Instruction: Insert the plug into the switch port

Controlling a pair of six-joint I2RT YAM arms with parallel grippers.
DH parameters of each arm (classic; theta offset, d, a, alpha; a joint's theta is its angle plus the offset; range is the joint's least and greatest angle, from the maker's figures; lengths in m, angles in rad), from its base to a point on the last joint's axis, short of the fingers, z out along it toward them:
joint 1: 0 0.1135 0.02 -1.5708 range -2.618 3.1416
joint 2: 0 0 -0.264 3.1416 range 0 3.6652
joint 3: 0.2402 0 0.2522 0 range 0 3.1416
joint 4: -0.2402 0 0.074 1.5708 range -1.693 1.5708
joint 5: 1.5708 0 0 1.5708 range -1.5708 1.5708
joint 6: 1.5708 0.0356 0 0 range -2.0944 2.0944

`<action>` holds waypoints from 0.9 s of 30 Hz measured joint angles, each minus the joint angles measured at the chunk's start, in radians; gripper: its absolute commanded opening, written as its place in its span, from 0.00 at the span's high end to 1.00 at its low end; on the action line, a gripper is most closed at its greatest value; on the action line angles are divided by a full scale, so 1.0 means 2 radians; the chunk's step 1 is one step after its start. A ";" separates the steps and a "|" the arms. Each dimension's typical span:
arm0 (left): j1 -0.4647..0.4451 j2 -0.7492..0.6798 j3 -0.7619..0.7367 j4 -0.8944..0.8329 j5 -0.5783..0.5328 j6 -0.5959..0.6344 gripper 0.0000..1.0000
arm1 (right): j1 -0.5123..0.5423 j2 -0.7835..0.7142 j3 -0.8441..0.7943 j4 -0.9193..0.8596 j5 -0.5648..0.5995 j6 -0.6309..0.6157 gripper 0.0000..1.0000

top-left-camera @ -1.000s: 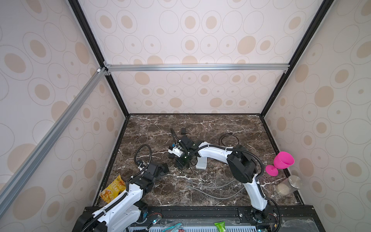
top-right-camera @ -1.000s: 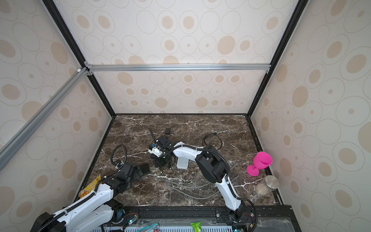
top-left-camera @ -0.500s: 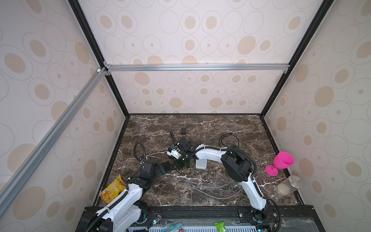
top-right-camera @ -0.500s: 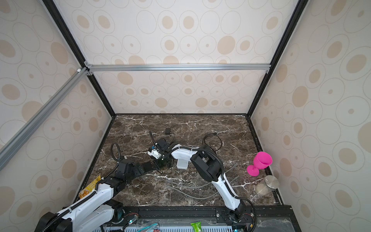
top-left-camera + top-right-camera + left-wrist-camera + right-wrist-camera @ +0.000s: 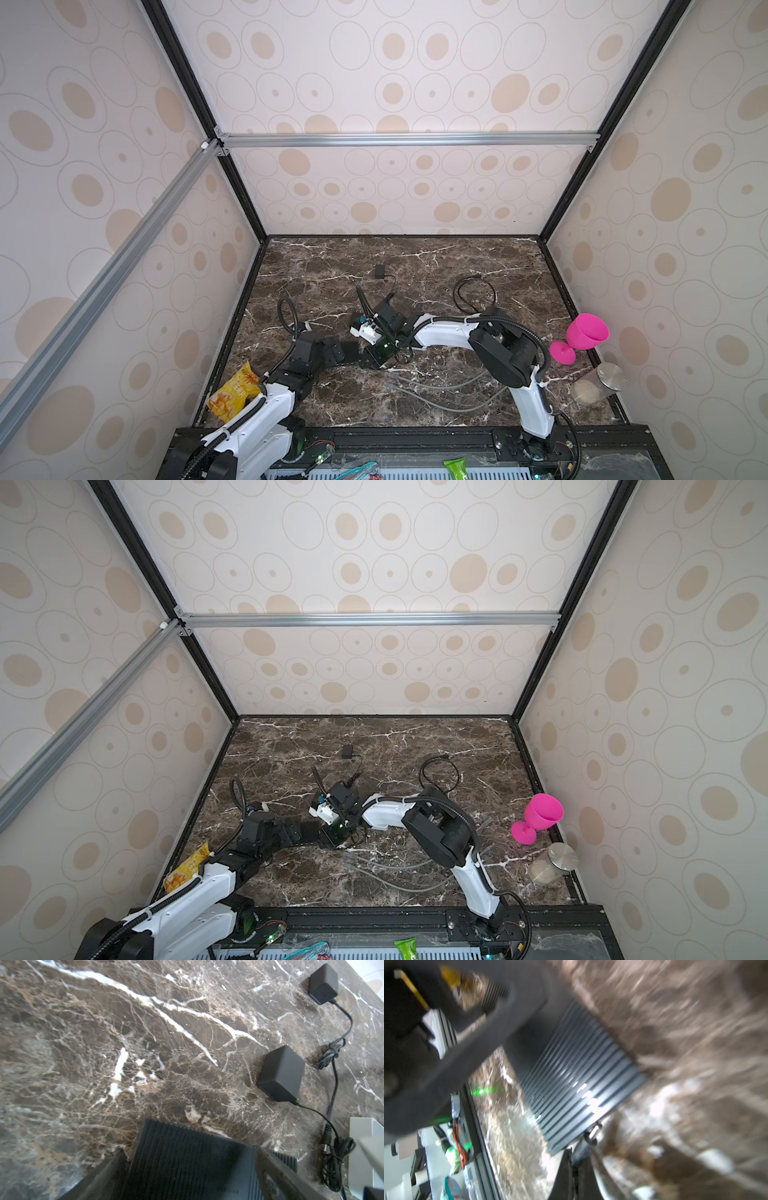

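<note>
Marble table (image 5: pixel 457 266), walled cell. Switch (image 5: pixel 379 354) is a black ribbed box, lying near table centre, a bit front-left. L gripper (image 5: pixel 191 1153) sits low at the switch, jaws spread wide, box body between the fingers (image 5: pixel 99 1176). A strip of marble shows on one side; contact on the other side can't be told. R gripper (image 5: pixel 574 1158) has jaws pinched together on the plug (image 5: pixel 592 1132): dark barrel in the grip, metal tip poking out just off a corner of the switch, not in a port. Touching or not: too blurred to tell. Near adapter (image 5: pixel 280 1074) and far adapter (image 5: pixel 323 982) lie apart on the marble beyond the switch, thin cords (image 5: pixel 332 1053) bunched beside them. Grey cables (image 5: pixel 436 384) lie loose in front of the switch. Yellow snack bag (image 5: pixel 235 390) by L arm. Pink goblet (image 5: pixel 586 334) and lidded jar (image 5: pixel 598 382) at R wall.
</note>
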 measured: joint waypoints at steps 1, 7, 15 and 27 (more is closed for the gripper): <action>0.000 0.000 0.000 0.001 0.002 0.000 0.04 | 0.002 -0.004 -0.006 0.001 0.002 0.002 1.00; 0.000 -0.005 -0.001 -0.002 0.007 0.000 0.06 | 0.003 -0.038 -0.046 0.003 0.028 0.000 1.00; 0.000 -0.003 -0.001 -0.006 0.005 0.009 0.10 | -0.005 -0.087 -0.092 -0.039 0.079 -0.054 1.00; 0.000 0.077 0.037 0.011 -0.005 0.023 0.21 | -0.028 -0.067 0.009 -0.123 0.150 -0.185 1.00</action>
